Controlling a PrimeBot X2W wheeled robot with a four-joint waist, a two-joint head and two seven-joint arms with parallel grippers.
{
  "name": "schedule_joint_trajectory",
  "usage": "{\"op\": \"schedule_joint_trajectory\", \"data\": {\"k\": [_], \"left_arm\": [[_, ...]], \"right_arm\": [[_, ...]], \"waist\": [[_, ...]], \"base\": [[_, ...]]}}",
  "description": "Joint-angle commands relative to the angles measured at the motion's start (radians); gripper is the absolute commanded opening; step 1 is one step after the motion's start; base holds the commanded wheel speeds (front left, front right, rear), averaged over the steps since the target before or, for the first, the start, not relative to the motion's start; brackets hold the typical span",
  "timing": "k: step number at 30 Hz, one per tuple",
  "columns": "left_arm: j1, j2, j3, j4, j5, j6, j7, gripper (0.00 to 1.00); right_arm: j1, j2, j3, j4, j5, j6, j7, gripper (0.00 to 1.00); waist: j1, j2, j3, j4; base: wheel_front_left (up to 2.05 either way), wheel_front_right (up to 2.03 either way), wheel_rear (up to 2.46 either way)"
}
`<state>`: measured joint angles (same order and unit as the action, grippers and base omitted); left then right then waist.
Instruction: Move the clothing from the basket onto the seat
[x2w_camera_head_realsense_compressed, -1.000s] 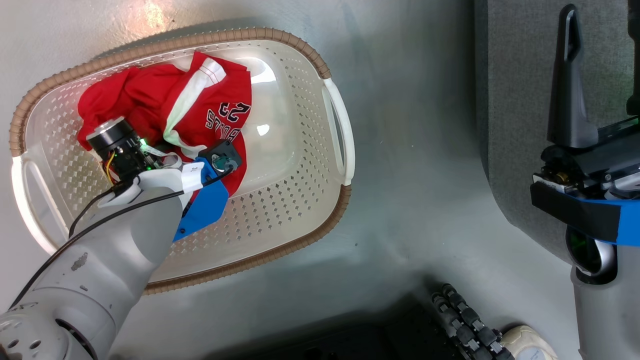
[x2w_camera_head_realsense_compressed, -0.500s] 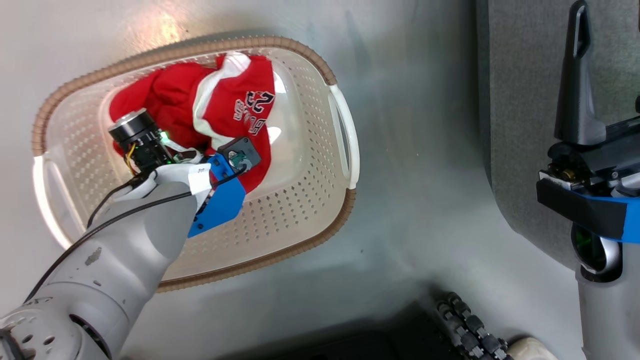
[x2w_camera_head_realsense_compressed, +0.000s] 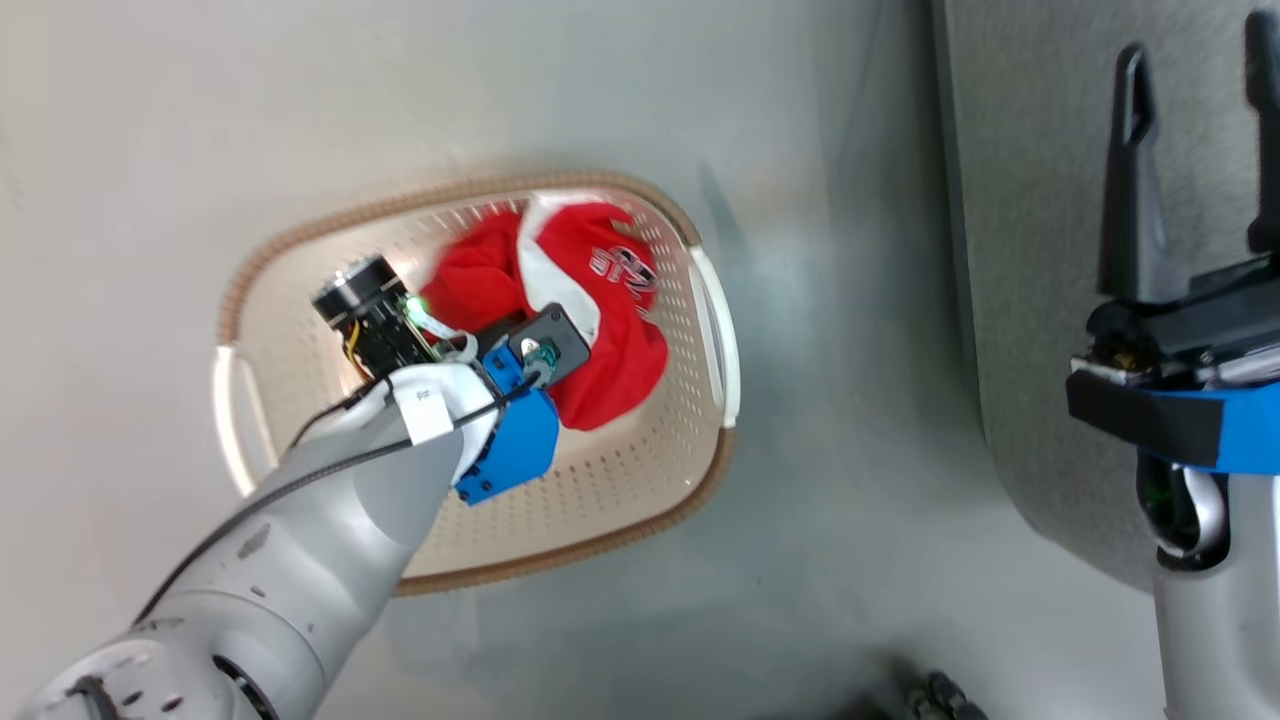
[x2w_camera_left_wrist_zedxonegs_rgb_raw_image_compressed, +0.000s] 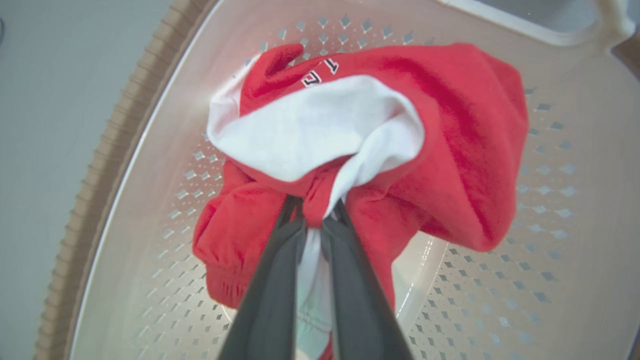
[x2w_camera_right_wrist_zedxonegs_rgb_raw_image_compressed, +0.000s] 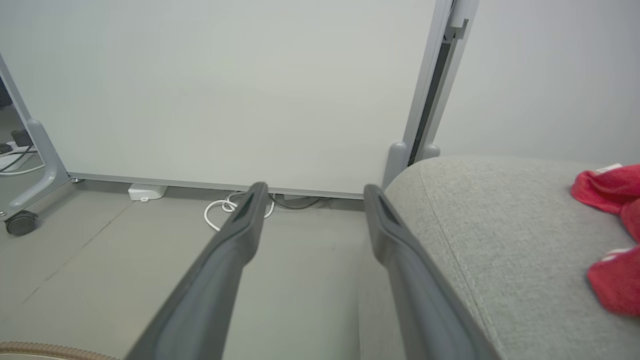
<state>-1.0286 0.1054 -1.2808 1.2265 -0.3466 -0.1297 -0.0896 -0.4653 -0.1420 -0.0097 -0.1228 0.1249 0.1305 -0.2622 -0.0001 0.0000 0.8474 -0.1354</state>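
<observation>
In the left wrist view my left gripper (x2w_camera_left_wrist_zedxonegs_rgb_raw_image_compressed: 314, 214) is shut on a bunched fold of the red and white clothing (x2w_camera_left_wrist_zedxonegs_rgb_raw_image_compressed: 450, 150), which hangs gathered inside the cream perforated basket (x2w_camera_left_wrist_zedxonegs_rgb_raw_image_compressed: 575, 260). In the head view the same red bundle (x2w_camera_head_realsense_compressed: 615, 375) sits under my left wrist, within the basket's brown rim (x2w_camera_head_realsense_compressed: 450, 203). My right gripper (x2w_camera_head_realsense_compressed: 1195, 150) stands open over the grey seat (x2w_camera_head_realsense_compressed: 1020, 200), nothing between its fingers. Seen from the right wrist, the right gripper (x2w_camera_right_wrist_zedxonegs_rgb_raw_image_compressed: 315, 192) points past the seat's rounded edge (x2w_camera_right_wrist_zedxonegs_rgb_raw_image_compressed: 500, 240), and another red garment (x2w_camera_right_wrist_zedxonegs_rgb_raw_image_compressed: 612, 192) lies on the cushion at the far right.
The basket stands on a grey floor (x2w_camera_head_realsense_compressed: 830, 520) to the left of the seat. Beyond the seat stands a white partition panel (x2w_camera_right_wrist_zedxonegs_rgb_raw_image_compressed: 225, 85) on a castor (x2w_camera_right_wrist_zedxonegs_rgb_raw_image_compressed: 20, 222), with a coiled white cable (x2w_camera_right_wrist_zedxonegs_rgb_raw_image_compressed: 227, 207) at its foot.
The left gripper has closed on the red garment and drawn it up into a bundle toward the basket's right end. The head camera has risen, so the basket looks smaller. The right gripper stays open.
</observation>
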Motion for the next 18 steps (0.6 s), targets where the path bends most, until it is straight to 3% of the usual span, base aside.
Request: {"op": "schedule_joint_trajectory", "data": {"k": [1, 18], "left_arm": [[0.019, -0.010, -0.001, 0.002, -0.025, -0.001, -0.032, 0.00], [0.144, -0.036, 0.054, -0.044, -0.187, -0.001, -0.173, 0.00]], "right_arm": [[0.023, -0.007, -0.003, 0.015, -0.002, 0.000, -0.004, 1.00], [0.147, -0.008, -0.004, 0.115, -0.009, 0.000, -0.004, 1.00]], "waist": [[0.0001, 0.0000, -0.088, 0.034], [0.0001, 0.0000, -0.406, 0.104]], "base": [[0.00, 0.00, 0.00], [0.00, 0.00, 0.00]]}}
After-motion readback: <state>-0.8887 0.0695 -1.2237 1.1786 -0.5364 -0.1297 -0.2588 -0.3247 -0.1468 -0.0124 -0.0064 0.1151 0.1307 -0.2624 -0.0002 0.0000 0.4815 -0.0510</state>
